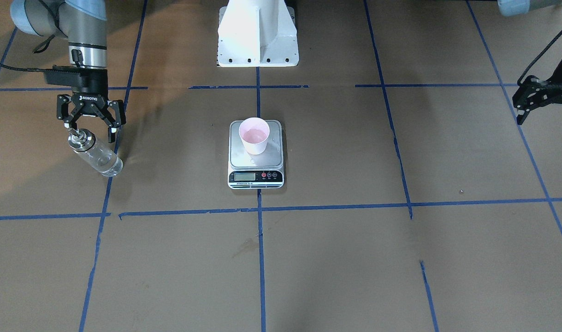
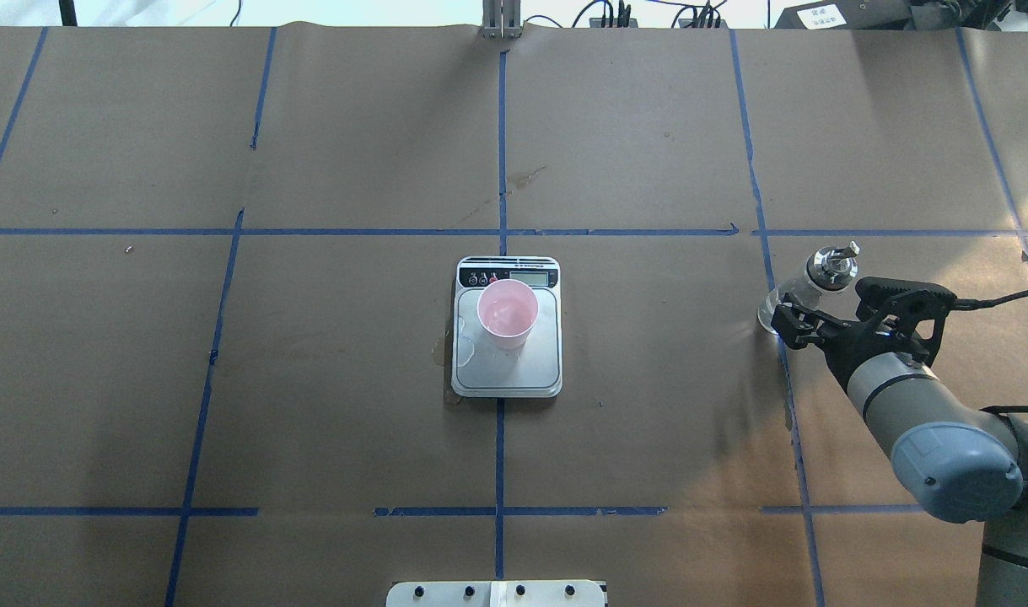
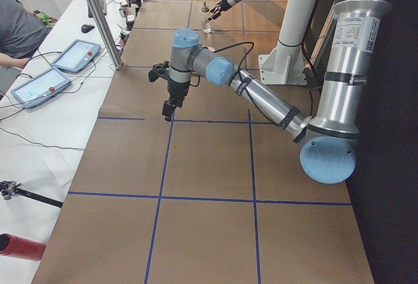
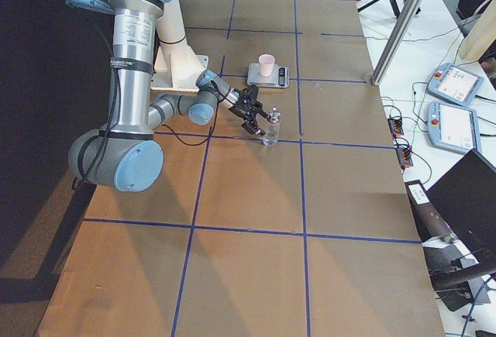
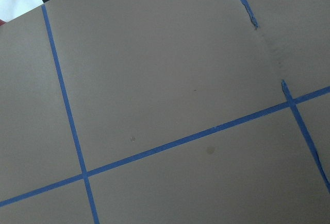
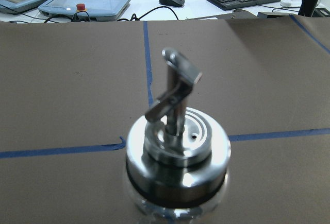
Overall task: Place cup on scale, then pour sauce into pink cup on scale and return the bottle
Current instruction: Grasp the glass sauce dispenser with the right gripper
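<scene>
I see right gripper (image 1: 91, 130) tilted forward-down, fingers spread apart; small clear glass bottle with silver pour spout (image 1: 96, 156) upright just beneath fingertips. Left gripper (image 3: 168, 111) hangs downward, fingers spread.

Brown table (image 2: 353, 405), blue tape grid (image 2: 502, 152), scale (image 2: 514, 375) central, bottle (image 1: 98, 157) standing apart
</scene>
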You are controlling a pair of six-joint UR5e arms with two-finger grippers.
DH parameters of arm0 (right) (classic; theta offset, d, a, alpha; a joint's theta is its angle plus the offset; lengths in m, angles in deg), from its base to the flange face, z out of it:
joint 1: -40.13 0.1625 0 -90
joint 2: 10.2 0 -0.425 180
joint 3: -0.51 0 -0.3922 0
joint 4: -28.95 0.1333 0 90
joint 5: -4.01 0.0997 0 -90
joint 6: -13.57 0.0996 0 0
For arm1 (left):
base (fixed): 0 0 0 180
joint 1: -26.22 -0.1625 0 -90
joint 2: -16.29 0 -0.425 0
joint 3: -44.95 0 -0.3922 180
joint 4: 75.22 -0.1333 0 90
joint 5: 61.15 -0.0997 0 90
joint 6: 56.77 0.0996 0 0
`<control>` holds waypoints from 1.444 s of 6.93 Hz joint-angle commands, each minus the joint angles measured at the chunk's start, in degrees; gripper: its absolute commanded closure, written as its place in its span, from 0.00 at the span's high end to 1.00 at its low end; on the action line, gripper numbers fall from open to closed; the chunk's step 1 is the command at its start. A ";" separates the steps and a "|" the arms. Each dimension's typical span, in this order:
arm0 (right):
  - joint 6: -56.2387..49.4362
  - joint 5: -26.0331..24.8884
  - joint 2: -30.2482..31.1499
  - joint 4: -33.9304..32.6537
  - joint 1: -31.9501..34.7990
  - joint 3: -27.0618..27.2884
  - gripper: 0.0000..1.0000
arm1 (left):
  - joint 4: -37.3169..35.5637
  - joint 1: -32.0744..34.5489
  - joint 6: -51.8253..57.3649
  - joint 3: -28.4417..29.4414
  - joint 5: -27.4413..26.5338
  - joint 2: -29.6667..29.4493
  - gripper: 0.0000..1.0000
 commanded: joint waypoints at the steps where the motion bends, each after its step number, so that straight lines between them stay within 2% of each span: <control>1: -0.10 -1.74 -3.03 0.10 -0.27 -4.14 1.00 | 0.08 -0.04 -0.25 0.24 0.17 0.03 1.00; 7: -0.80 -3.94 -4.27 0.10 -0.27 -7.41 1.00 | 0.08 -0.04 -0.43 0.24 0.25 -0.05 1.00; 8: -0.80 -3.94 -4.27 0.10 -0.27 -7.41 0.72 | 0.08 -0.04 -0.43 0.15 0.25 -0.14 1.00; 9: -1.76 -3.94 -4.27 0.18 0.08 -7.23 0.01 | 0.08 -0.04 -0.52 0.24 0.25 -0.14 1.00; 10: -3.16 -3.85 -4.44 0.18 0.17 -6.62 0.00 | 0.08 -0.04 -0.60 0.33 0.34 -0.14 1.00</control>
